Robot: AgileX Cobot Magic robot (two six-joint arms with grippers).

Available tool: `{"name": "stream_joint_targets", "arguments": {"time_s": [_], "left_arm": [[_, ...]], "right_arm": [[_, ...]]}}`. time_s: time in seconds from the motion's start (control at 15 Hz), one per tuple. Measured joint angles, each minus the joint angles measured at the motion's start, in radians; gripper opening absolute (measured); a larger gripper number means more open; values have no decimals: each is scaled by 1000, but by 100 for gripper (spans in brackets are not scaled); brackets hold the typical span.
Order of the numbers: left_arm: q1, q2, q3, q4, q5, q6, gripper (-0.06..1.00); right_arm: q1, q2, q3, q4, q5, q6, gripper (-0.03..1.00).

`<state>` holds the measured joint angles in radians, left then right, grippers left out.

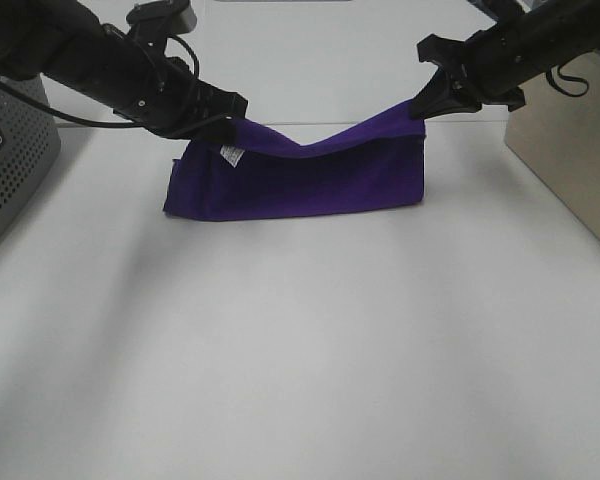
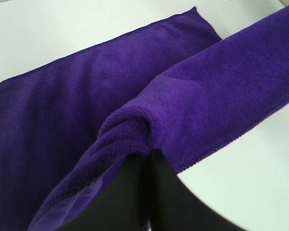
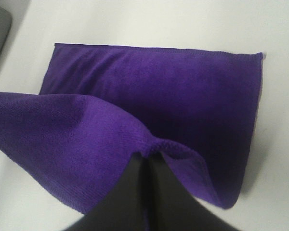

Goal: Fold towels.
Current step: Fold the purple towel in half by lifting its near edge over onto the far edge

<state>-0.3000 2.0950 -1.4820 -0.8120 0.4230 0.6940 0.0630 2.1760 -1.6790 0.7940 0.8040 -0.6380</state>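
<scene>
Left pincer (image 1: 225,118) and right pincer (image 1: 421,107), raised, each pinch the towel (image 1: 300,182).

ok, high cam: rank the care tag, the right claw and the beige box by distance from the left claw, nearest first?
1. care tag: on the towel edge, just below the left claw.
2. right claw: at the opposite end of the towel, pinching its other raised corner.
3. beige box: at the view's right edge, beyond that claw.

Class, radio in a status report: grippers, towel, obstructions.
Left gripper and right gripper each shut on a corner of the deep purple plush towel. Lifted edge sags between; rest on white table. Nothing blocking.
</scene>
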Motion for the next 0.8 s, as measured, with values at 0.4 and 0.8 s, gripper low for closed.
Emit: {"name": "stream_joint_targets", "arguments": {"time_s": [0.4, 0.8], "left_arm": [[0, 145, -119, -1, -68, 0, 1], [0, 169, -122, 11, -125, 0, 15]], "right_arm": [[38, 213, -248, -152, -11, 93, 1], [38, 270, -302, -174, -24, 100, 8]]}}
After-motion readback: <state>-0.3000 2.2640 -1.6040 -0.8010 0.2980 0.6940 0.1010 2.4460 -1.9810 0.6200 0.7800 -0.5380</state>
